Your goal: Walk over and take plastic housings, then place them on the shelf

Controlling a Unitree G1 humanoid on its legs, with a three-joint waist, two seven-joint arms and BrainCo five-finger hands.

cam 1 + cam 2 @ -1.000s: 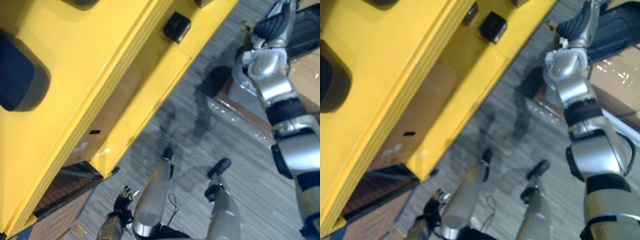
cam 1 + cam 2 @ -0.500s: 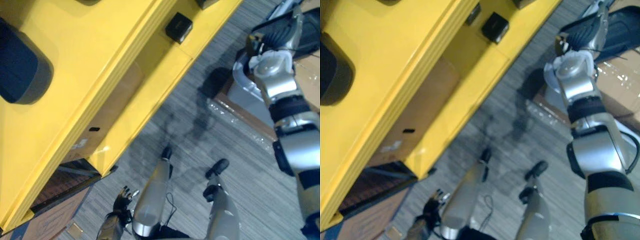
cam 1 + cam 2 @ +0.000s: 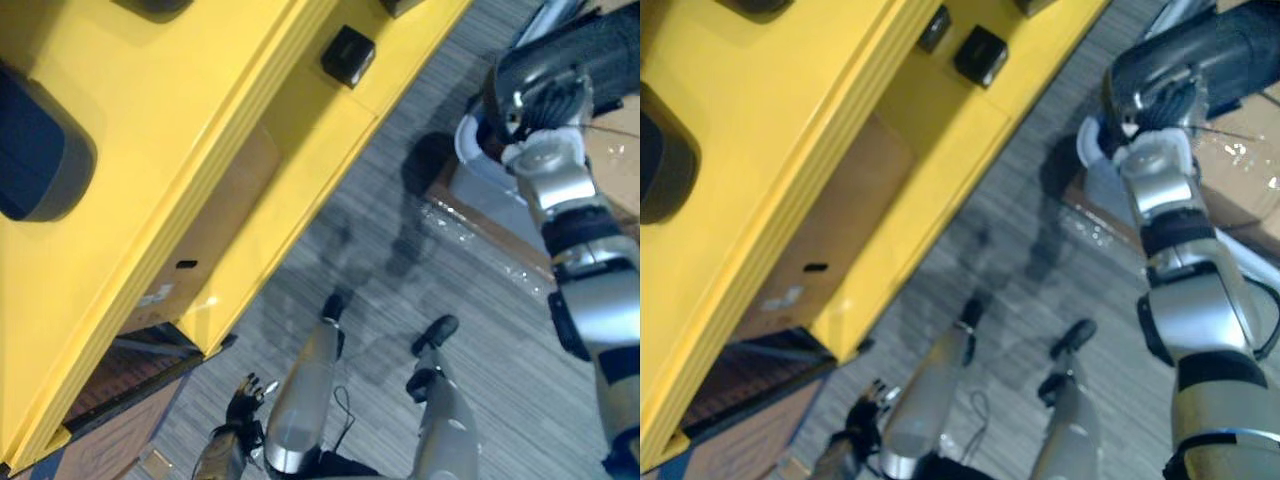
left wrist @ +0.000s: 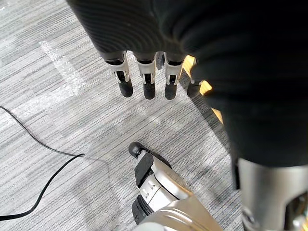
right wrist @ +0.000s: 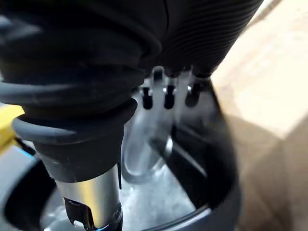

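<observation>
1. Overhead, eye views: dark housing (image 3: 40,150) on yellow shelf (image 3: 200,90); left hand (image 3: 240,400) low.
2. Left wrist view: fingers (image 4: 148,83) straight, apart, above carpet (image 4: 62,149).
3. Right wrist view: right hand (image 5: 168,94), digits straight and apart, over dark housing (image 5: 144,156).

grey striped carpet floor (image 3: 500,340), yellow shelf unit (image 3: 180,90), cardboard box (image 3: 1240,175)

No text, number or sign can be read. A small white label (image 3: 157,295) sits on the brown cardboard box (image 3: 228,205) under the yellow shelf (image 3: 190,110), at about eight o'clock in the head views. Its print is too small to make out. The carton (image 3: 1240,165) at two o'clock shows no legible marking.
</observation>
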